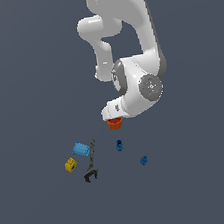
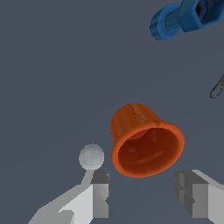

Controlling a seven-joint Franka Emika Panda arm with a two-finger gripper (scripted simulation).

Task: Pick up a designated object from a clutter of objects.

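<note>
The designated object, an orange-red tapered cup (image 2: 146,140), has its open mouth turned toward the wrist camera. My gripper (image 2: 146,196) is open just above it, with one finger (image 2: 100,194) on each side of the rim and a gap to the cup on both sides. In the exterior view the cup (image 1: 115,123) peeks out right under the white hand (image 1: 116,109), which hides the fingers. The rest of the clutter of objects lies nearby: a white ball (image 2: 92,156) beside one finger and a small blue piece (image 2: 175,19) farther off.
Toward the exterior view's left lie a light blue cylinder (image 1: 81,149), a yellow block (image 1: 70,165) and a dark grey wrench-like tool (image 1: 91,162). Two tiny blue pieces (image 1: 119,145) (image 1: 143,160) sit on the grey floor in front of the cup.
</note>
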